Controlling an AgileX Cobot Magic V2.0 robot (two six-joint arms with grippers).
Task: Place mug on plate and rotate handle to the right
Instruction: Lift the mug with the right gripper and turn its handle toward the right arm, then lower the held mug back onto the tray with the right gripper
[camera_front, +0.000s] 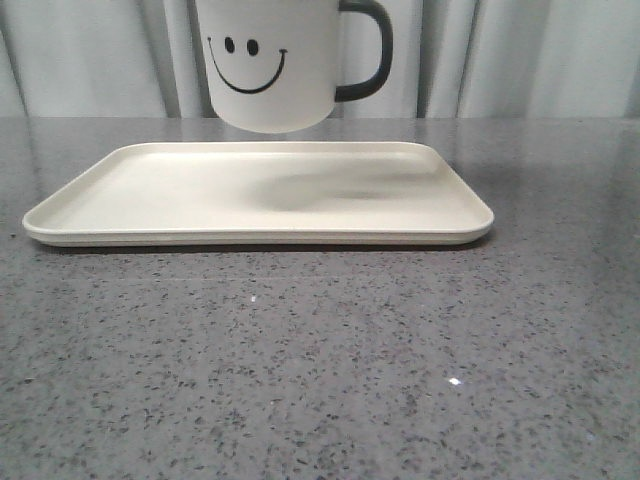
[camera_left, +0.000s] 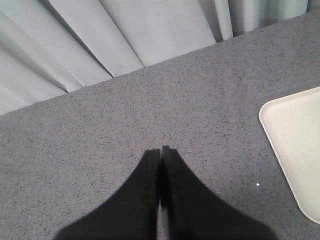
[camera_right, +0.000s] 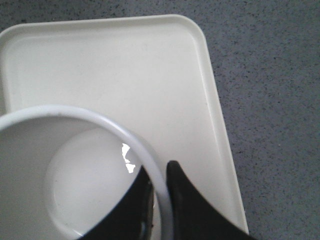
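The white mug (camera_front: 275, 70) with a black smiley face hangs in the air above the back of the cream plate (camera_front: 180, 200), casting a shadow on it. Its black handle (camera_front: 368, 50) points to the right in the front view. My right gripper (camera_right: 159, 172) is shut on the mug's rim (camera_right: 100, 119), one finger inside the mug and one outside, over the plate (camera_right: 125, 60). The right gripper does not show in the front view. My left gripper (camera_left: 161, 150) is shut and empty, over bare grey table, with a corner of the plate (camera_left: 295, 135) to one side.
The grey speckled table (camera_front: 320, 360) stretches round the plate on all sides. Pale curtains (camera_front: 90, 60) hang behind the table's far edge.
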